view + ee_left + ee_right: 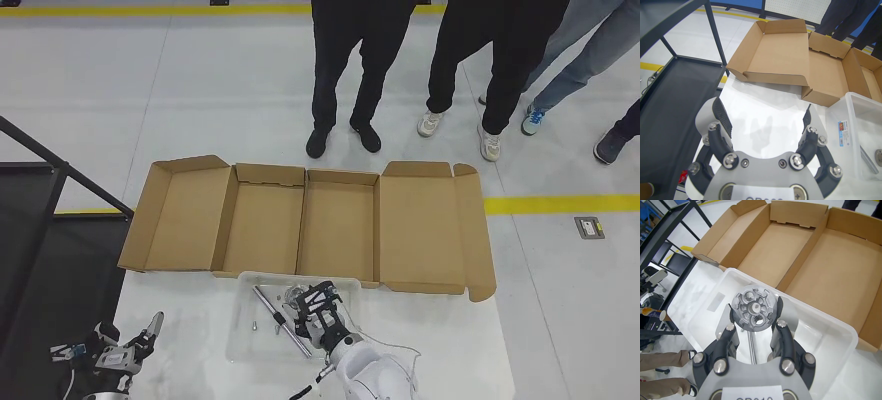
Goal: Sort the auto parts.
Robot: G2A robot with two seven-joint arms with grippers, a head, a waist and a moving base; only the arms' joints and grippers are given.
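My left arm [118,356] sits well above the near left corner of the table [185,310], wrist aimed across the bare white top towards the boxes. My left jaws are spread wide with nothing between the two ribbed pads [721,115] and touch nothing. Just beyond that corner stands one black rack [677,91].

Along the far edge of the table lie two cardboard boxes side by side, their lids folded out to the left and right. Both are open at the top, with bare brown floors.

In front of the two boxes, touching their near walls, stands one clear plastic bin [248,345]. Inside it I count one long metal rod [282,322] lying slantwise on the floor. Beside the rod is one small round flanged piece [878,155], only partly in view at the edge.

My right arm [372,375] comes in from the near edge at the middle of the table and reaches forward over the bin. My right jaws are closed part-way on one round cast metal hub [754,310], a pad pressed against its rim on each side. The hub is lifted clear of the bin floor, above the rod. Its ribbed face, with a centre bore and two larger holes, is turned back towards my wrist.
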